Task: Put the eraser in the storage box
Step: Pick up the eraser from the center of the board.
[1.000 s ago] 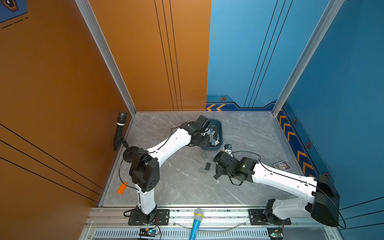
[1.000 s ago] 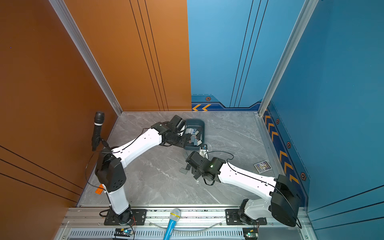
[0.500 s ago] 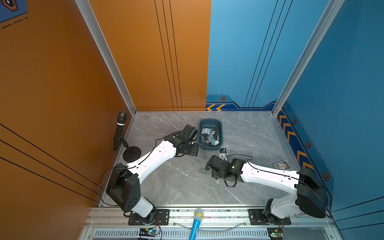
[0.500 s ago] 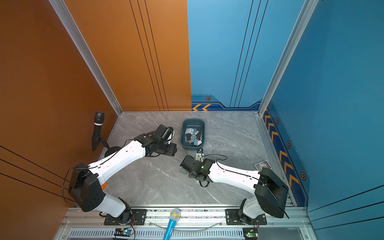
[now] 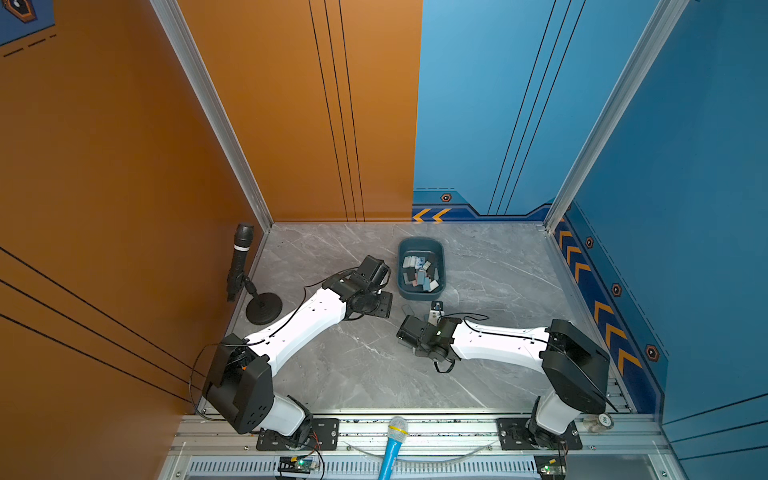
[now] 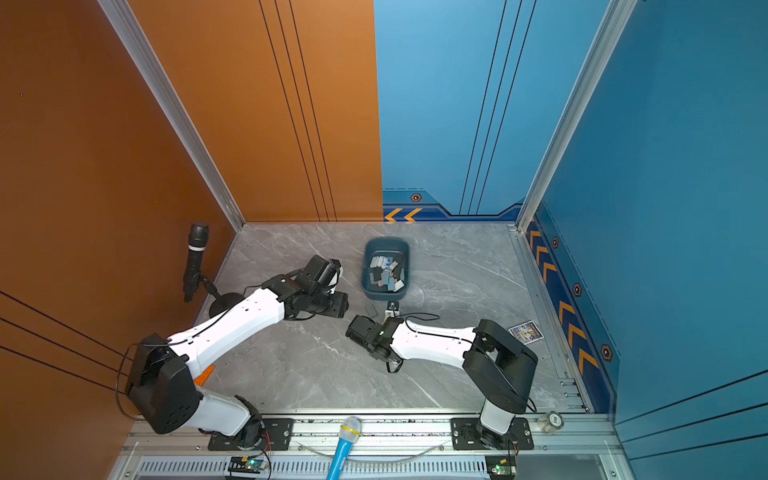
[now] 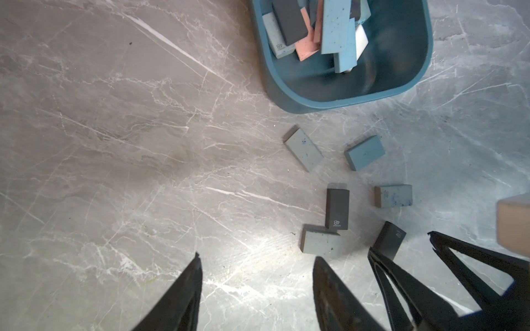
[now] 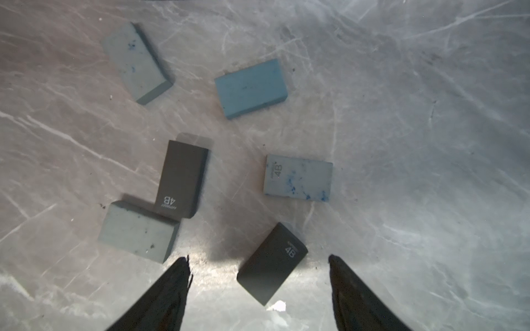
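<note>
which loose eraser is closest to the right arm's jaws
The dark 4B eraser lying alone between those jaws; the other dark one touches a grey eraser.

In the left wrist view the storage box [image 7: 344,97] runs off the frame's edge, its far end unseen, and a blurred tan block [image 7: 513,223] is cut by another edge. In both top views the right arm [image 5: 498,343] covers most loose erasers [image 5: 408,309]; their markings are too small to read.

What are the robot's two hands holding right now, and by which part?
Nothing. Both are open: the left hand is empty, and the right hand straddles a dark eraser without gripping it.
</note>
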`<state>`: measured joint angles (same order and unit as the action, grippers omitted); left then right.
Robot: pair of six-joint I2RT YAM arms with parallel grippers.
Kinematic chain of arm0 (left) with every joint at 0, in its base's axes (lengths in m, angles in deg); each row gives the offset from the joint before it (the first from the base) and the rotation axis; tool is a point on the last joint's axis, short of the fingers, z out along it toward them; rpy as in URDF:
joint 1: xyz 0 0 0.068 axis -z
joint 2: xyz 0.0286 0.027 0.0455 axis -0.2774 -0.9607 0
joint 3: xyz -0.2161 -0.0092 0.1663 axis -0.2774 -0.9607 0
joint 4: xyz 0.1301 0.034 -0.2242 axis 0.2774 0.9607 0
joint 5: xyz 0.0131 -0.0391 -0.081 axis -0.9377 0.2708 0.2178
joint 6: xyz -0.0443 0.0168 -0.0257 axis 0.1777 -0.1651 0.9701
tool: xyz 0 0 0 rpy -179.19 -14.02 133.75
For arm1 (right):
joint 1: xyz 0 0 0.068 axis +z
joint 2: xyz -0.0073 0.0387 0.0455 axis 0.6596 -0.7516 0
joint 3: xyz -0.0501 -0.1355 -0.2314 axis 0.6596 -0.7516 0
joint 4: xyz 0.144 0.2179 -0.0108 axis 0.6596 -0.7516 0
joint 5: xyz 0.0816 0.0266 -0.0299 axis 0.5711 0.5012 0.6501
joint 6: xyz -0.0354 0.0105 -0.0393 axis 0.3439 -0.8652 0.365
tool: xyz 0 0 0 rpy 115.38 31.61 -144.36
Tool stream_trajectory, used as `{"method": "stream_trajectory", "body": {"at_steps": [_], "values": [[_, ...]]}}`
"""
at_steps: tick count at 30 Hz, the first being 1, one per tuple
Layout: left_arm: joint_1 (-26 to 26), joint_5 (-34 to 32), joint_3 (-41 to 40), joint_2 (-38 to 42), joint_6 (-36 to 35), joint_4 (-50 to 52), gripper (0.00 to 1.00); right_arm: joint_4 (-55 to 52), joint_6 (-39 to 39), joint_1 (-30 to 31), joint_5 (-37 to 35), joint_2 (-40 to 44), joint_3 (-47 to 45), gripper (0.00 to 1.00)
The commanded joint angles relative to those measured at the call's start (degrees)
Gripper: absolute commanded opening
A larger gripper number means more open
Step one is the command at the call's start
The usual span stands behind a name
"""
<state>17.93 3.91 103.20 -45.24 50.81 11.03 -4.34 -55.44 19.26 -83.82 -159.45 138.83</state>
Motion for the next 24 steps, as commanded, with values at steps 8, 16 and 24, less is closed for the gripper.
{"method": "stream_trajectory", "body": {"at_steps": [8,16,24], "values": [[-1.35,1.49,-2.19,2.05,0.68,-0.78,0.62,-2.87,-5.41,-0.24,-2.64,-3.01,0.15,0.77],[-1.69,1.65,-3.13,2.14,0.86,-1.57,0.62,-2.86,-7.38,0.25,-1.56,-3.95,-2.69,0.77],[-1.91,1.98,-3.61,1.94,0.96,-1.92,0.62,-3.37,-8.90,0.81,-1.05,-3.41,-4.95,0.77]]}}
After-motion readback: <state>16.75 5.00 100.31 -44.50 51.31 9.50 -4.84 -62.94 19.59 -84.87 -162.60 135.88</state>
